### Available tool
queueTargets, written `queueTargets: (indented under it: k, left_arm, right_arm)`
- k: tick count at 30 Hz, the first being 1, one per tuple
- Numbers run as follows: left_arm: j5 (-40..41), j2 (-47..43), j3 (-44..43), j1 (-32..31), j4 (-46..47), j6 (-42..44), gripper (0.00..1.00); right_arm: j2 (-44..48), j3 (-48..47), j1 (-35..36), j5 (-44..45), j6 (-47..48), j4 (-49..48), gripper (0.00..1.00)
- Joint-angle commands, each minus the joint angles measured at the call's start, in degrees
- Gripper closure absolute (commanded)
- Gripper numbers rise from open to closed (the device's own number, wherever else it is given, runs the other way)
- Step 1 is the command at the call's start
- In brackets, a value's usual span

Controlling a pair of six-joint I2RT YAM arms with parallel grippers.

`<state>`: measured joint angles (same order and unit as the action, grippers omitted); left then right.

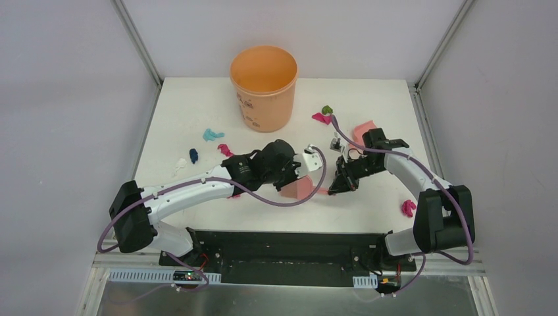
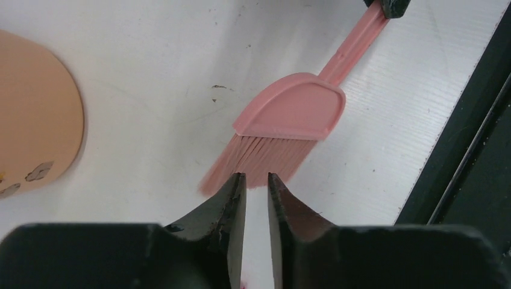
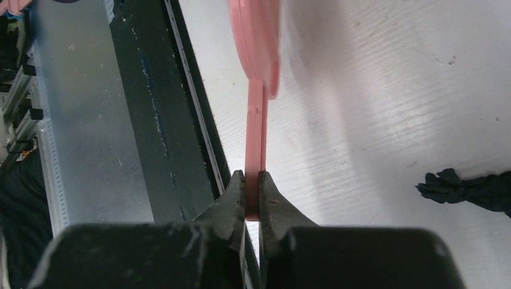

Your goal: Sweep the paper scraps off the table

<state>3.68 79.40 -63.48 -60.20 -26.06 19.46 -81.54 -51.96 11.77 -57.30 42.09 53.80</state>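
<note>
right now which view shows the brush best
Left wrist: the brush is seen broadside, with its head, bristles and most of the handle. Top external shows only a pink patch of it behind the left arm. Right wrist shows the handle edge-on, clamped in the right hand, with the head blurred.

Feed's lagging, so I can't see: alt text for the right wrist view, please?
The right claw is shut on the thin handle of the pink hand brush, over the white table. A dark paper scrap lies to the right.
</note>
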Motion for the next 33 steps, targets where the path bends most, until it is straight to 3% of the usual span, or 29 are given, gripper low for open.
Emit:
queueTargets:
  k: [1, 3, 5, 10, 17, 25, 26, 28, 30, 33]
  left_arm:
    - [-7.93, -1.07, -2.24, 4.22, 2.03, -5.15, 0.67]
    - [-14.00, -1.16, -2.70, 7.71, 2.75, -8.00, 0.53]
    - [-22.71, -0.57, -3.19, 10.82, 3.32, -10.01, 0.46]
    - [-35.66, 3.99, -4.51, 12.06, 2.88, -10.84, 0.45]
    - [-42.66, 9.69, -5.74, 12.05, 3.29, -11.04, 0.66]
    - [-47.65, 11.33, -6.63, 12.09, 1.74, -10.37, 0.96]
    - [-48.49, 11.51, -6.88, 12.07, 1.60, -10.44, 1.00]
    - [-50.04, 11.64, -7.02, 12.25, 1.84, -10.77, 1.00]
    - [-52.18, 12.00, -6.62, 13.69, 4.30, -13.64, 1.00]
    - [-57.93, 13.26, -6.32, 16.54, 9.88, -20.04, 1.00]
  right_arm:
    - [0.74, -2.97, -0.61, 0.54, 5.39, 2.16, 1.00]
    - [0.99, -3.79, -0.63, 0.92, 7.61, 4.57, 1.00]
    - [1.26, -4.41, -0.62, 1.05, 9.39, 6.72, 1.00]
    - [1.14, -6.41, -0.52, -1.95, 14.54, 14.29, 1.00]
    - [-0.61, -7.95, 0.12, -4.81, 18.90, 19.80, 1.00]
    - [-0.21, -7.52, 0.36, -4.89, 16.70, 17.79, 1.00]
    - [0.06, -7.49, 0.28, -4.89, 15.62, 16.79, 0.98]
    - [0.84, -7.33, -0.44, -5.90, 11.40, 14.06, 0.66]
    - [1.58, -7.28, -2.32, -9.98, 9.38, 13.10, 0.45]
    - [2.67, -6.93, -4.79, -13.91, 7.75, 12.20, 0.38]
